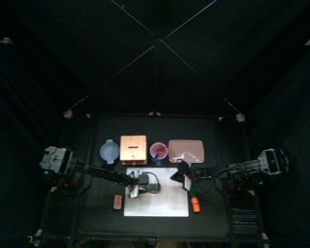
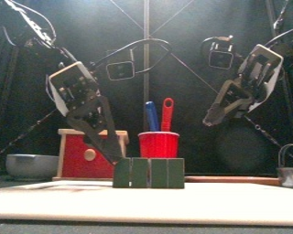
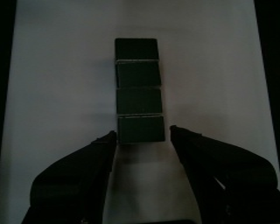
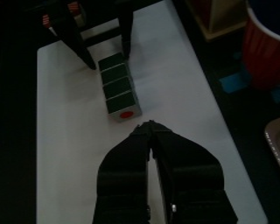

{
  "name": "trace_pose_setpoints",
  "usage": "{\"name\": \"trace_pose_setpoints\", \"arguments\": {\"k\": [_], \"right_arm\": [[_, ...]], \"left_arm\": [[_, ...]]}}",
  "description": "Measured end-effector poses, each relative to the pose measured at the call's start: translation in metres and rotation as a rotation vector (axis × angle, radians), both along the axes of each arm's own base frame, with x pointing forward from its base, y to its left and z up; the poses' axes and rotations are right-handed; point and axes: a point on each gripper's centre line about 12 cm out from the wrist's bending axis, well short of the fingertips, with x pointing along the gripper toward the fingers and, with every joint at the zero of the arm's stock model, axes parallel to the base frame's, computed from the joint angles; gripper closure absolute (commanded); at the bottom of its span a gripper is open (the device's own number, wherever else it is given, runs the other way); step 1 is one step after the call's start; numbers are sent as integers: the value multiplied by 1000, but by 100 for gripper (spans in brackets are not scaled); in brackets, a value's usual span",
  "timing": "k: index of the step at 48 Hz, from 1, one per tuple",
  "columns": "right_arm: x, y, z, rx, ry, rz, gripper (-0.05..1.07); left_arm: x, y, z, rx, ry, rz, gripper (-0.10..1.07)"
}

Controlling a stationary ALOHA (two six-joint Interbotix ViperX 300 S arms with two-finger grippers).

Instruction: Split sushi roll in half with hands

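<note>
The sushi roll [image 3: 137,90], a dark green segmented bar with a red-centred end, lies on the white board [image 4: 73,149] at table centre, left hand [image 3: 143,140] spread around one end, right hand [image 4: 150,129] pressed together at 3 o'clock.

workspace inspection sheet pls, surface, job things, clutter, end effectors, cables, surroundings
surface: white board on the black table, bare apart from the roll.
job's things: sushi roll lies on the board, in one piece with seams between its segments.
clutter: red cup with a blue and a red utensil, red box, grey bowl, copper tray behind the board; orange stick and red stick at the board's sides.
end effectors: left end effector open astride the roll's near end; right end effector shut, short of the roll's other end.
cables: loops arch at the wrists.
surroundings: black curtains.
</note>
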Motion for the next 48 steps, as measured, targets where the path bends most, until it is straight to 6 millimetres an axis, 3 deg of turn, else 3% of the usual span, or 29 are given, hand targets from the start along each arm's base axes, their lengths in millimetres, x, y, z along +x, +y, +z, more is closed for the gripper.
{"name": "trace_pose_setpoints", "arguments": {"k": [10,19,29,40,44,48], "right_arm": [[12,6,-6,-2,23,18,94],[22,10,-11,-3,38,30,81],[32,17,-18,-5,60,48,52],[49,26,-29,-11,85,73,10],[56,28,-32,-16,93,79,0],[62,30,-38,-28,115,94,-2]], "left_arm": [[4,2,-1,6,2,1,11],[5,2,-6,9,16,0,14],[6,2,-6,10,14,-1,23],[6,2,-6,8,11,0,27],[6,2,-6,7,12,2,27],[6,2,-6,8,11,1,27]]}}
